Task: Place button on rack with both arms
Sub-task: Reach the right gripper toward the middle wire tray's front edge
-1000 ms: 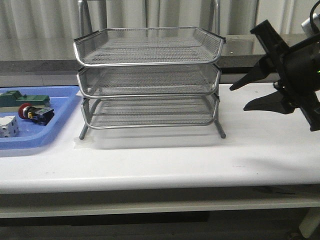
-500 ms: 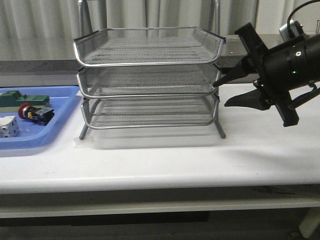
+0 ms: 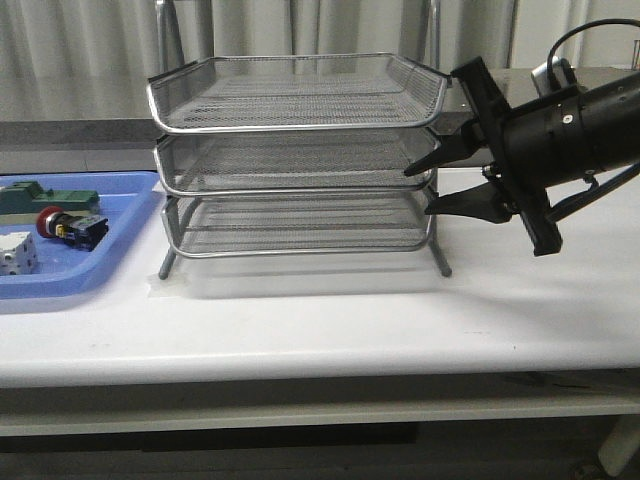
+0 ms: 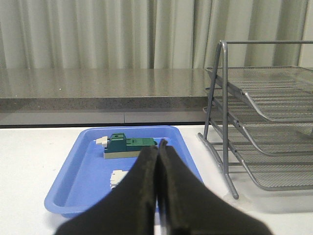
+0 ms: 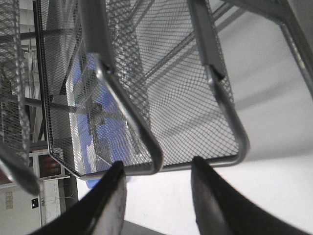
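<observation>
The button [image 3: 52, 222], with its red cap and black body, lies in the blue tray [image 3: 110, 262] at the far left. The left wrist view hides it behind the fingers. The silver three-tier rack [image 3: 300, 150] stands mid-table and also shows in the left wrist view [image 4: 266, 115]. My right gripper [image 3: 420, 192] is open, its tips at the rack's right front corner, level with the middle and lower tiers. In the right wrist view a rim corner of the rack [image 5: 155, 159] sits between the spread fingers of the right gripper [image 5: 156, 169]. My left gripper [image 4: 158, 147] is shut and empty, held up in front of the tray.
A green block [image 3: 45, 197] and a white cube [image 3: 18, 255] share the blue tray with the button. The green block [image 4: 128, 145] and white cube [image 4: 117, 178] also appear past the left fingers. A grey counter ledge and curtains run behind the table.
My right arm has swung left from the table's right end to the rack's right front corner, fingers still open. The button and tray have not moved.
</observation>
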Robot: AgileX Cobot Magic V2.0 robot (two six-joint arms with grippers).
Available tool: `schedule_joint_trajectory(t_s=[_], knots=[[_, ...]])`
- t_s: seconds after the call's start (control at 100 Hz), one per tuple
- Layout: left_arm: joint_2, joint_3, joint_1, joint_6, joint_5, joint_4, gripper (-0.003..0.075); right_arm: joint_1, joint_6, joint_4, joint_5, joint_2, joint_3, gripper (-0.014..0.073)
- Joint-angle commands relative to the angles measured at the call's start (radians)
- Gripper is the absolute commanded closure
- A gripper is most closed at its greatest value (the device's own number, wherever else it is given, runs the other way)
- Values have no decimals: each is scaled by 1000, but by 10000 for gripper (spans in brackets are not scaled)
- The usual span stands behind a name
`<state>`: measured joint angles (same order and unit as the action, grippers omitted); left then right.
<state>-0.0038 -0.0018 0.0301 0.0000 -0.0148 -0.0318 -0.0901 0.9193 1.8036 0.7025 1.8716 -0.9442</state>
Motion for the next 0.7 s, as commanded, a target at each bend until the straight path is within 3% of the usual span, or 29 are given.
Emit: schedule_joint_trajectory(t_s=[0.0, 0.69], knots=[[-32, 54, 10, -12, 77, -8, 741, -2, 13, 134, 76, -34, -43, 255], [-32, 54, 10, -12, 77, -8, 741, -4, 13, 134, 142, 51, -106, 274]])
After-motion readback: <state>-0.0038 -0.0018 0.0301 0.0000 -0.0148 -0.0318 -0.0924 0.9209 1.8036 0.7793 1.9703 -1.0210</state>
